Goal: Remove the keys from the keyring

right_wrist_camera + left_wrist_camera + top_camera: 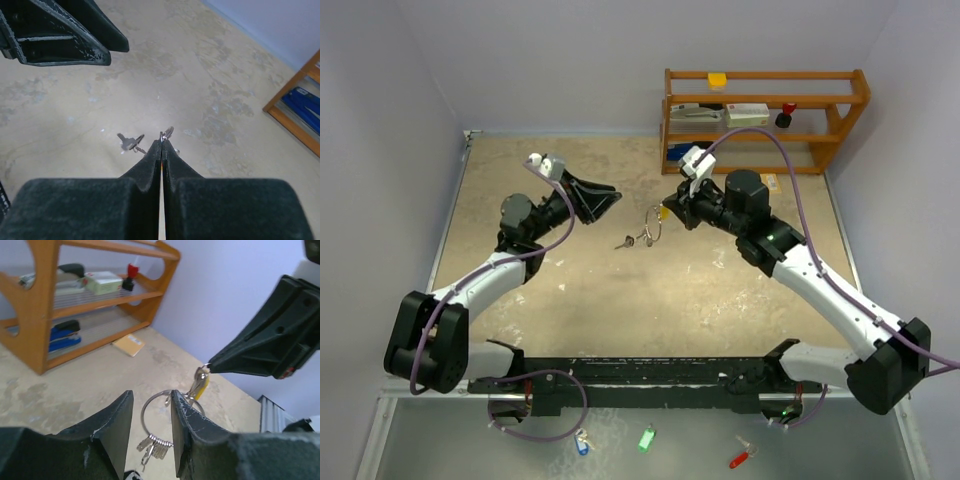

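Note:
The keyring (150, 410), a thin silver wire ring, hangs from my right gripper (670, 212), which is shut on the yellow-headed key (202, 385) at the ring's top. A bunch of plain silver keys (156, 447) hangs at the ring's bottom. A dark-headed key (129, 142) dangles beside them, low over the table. The ring also shows in the top view (651, 226). My left gripper (151, 395) is open and empty. It faces the ring from the left, a short way off, its jaws framing the ring. My right fingertips (161, 141) are pressed together.
A wooden shelf (840, 110) stands at the back right with boxes, a stapler and a red-topped item. A small yellow pad (129, 344) lies on the table in front of it. Blue (582, 441), green (646, 438) and red (740, 458) keys lie on the front ledge.

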`<action>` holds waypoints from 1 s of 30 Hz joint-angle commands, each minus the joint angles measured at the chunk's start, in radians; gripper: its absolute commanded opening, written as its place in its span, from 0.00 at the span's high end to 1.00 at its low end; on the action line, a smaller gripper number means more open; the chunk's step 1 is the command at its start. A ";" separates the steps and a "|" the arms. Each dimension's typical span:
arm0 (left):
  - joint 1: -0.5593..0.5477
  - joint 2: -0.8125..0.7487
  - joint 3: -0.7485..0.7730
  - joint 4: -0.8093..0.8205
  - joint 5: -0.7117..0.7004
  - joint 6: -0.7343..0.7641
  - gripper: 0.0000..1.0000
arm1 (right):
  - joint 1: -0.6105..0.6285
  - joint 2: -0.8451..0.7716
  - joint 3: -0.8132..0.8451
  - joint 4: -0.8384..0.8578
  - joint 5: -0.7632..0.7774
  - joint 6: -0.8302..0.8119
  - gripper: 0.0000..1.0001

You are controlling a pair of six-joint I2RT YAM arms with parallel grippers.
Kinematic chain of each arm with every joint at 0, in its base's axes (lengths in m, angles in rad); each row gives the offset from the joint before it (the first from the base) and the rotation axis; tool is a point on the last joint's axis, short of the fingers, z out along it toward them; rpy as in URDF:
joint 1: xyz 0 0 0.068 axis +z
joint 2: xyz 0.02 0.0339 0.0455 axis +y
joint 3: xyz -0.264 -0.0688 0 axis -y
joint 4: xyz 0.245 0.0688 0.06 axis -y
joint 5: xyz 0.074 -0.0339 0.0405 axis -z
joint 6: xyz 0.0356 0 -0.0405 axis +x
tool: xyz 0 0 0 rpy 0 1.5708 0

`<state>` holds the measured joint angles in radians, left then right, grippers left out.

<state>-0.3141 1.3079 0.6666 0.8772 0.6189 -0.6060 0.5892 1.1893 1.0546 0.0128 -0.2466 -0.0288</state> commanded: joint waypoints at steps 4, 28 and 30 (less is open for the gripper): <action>-0.039 -0.010 0.034 0.199 0.190 -0.020 0.65 | 0.009 -0.062 0.074 0.021 -0.232 0.019 1.00; -0.206 0.004 0.062 0.032 0.279 0.215 0.63 | 0.017 -0.143 0.050 0.101 -0.328 0.085 1.00; -0.213 0.012 0.058 0.072 0.278 0.201 0.63 | 0.017 -0.143 0.048 0.101 -0.330 0.086 1.00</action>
<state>-0.5129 1.3109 0.6960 0.8352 0.8860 -0.4141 0.6014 1.0714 1.0733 0.0414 -0.5446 0.0395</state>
